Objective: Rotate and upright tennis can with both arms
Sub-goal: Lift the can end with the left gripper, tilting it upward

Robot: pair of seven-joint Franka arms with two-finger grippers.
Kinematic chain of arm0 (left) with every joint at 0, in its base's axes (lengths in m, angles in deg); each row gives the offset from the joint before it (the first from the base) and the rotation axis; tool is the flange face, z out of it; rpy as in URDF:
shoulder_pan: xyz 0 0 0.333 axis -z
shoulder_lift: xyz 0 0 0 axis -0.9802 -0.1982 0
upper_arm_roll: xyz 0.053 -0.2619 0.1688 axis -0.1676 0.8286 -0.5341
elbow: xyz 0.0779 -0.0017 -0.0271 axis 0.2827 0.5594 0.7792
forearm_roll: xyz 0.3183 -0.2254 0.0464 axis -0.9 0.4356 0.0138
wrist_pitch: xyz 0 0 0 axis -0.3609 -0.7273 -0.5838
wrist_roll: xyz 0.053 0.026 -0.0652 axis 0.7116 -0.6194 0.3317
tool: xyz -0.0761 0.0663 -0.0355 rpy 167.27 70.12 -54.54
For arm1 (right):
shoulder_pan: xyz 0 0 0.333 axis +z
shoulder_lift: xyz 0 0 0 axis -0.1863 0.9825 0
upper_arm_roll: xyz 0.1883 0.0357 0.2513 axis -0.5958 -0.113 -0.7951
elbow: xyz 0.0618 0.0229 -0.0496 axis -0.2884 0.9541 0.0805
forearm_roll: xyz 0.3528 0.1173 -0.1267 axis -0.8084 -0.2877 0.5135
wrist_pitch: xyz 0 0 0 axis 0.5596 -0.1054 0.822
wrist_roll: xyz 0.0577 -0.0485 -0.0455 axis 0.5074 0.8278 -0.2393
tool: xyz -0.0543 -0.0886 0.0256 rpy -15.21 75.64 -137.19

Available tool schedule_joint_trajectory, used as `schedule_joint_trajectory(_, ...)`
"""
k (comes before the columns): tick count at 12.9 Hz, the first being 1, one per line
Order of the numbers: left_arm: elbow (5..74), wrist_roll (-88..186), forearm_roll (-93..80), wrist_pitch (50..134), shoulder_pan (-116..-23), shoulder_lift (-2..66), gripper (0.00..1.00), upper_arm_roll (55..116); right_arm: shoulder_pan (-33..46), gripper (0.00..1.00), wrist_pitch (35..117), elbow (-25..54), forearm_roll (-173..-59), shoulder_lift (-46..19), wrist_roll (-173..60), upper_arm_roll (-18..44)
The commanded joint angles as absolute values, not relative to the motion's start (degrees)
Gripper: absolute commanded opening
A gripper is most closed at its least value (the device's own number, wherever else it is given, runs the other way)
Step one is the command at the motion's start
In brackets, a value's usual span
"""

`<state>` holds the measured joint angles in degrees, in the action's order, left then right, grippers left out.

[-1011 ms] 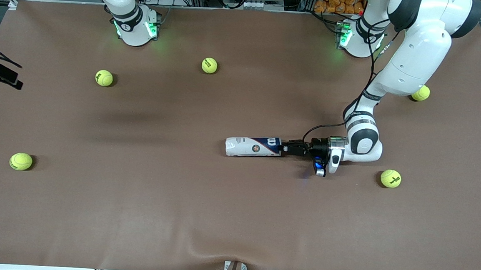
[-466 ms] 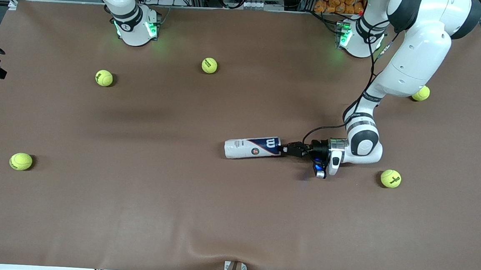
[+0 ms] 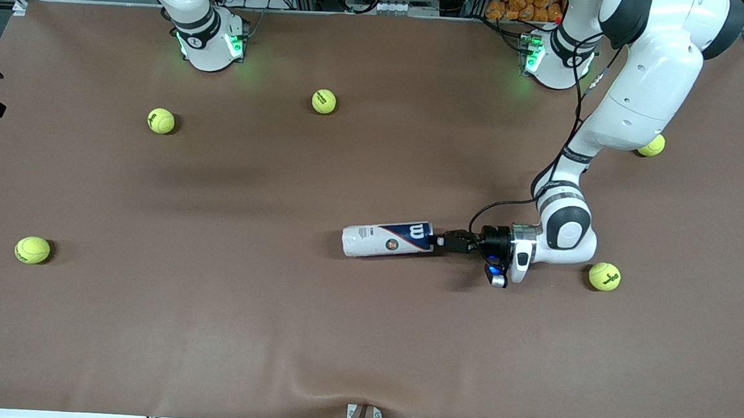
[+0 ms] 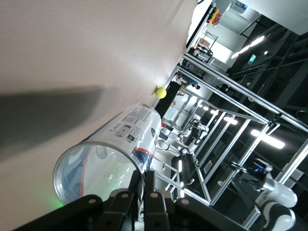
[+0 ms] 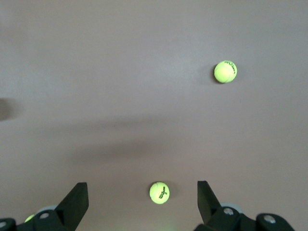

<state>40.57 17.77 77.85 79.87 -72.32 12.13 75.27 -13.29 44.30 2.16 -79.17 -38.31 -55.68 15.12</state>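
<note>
White tennis can (image 3: 387,239) has tilted, free end nearer the camera — left end effector (image 3: 440,241) pinching its rim

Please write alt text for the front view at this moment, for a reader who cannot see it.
The left tool is shut on the rim at the dark blue end of a white tennis can held sideways above mid-table. Five tennis balls are scattered around the brown surface. The right arm waits, its base and part of its gripper in view.
</note>
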Motion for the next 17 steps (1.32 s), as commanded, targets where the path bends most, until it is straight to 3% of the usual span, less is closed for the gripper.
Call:
schedule_joint_trajectory(1,41.37,25.44,78.22,80.64,-71.71,17.62,0.00,74.91,-13.73,1.00,42.64,0.63,-80.29,-37.69,-55.36,14.49)
schedule_joint_trajectory(8,37.86,49.42,66.82,86.88,-68.20,24.84,0.00,74.91,-13.82,1.00,43.26,0.63,-83.18,-37.51,-55.71,14.66)
schedule_joint_trajectory(17,23.80,88.01,37.74,86.88,-61.70,25.55,0.00,75.26,-13.82,1.00,43.26,0.63,-83.28,-37.42,-55.71,14.66)
